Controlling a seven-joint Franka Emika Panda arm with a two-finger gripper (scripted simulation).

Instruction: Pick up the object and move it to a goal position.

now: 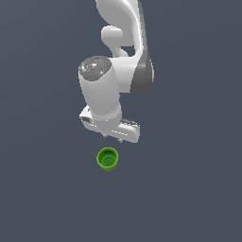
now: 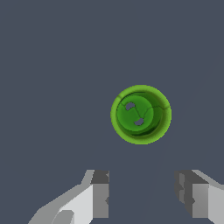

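The object, a small bright green round cup, stands upright on the dark grey floor, its darker hollow facing up. In the wrist view the cup lies ahead of the fingers, apart from them and slightly off their centre line. My gripper is open, with a wide gap between its two grey fingers and nothing in it. In the exterior view the gripper hangs just above and behind the cup, its fingertips mostly hidden by the white hand.
The white arm rises from the hand toward the top of the exterior view. A plain dark grey floor surrounds the cup.
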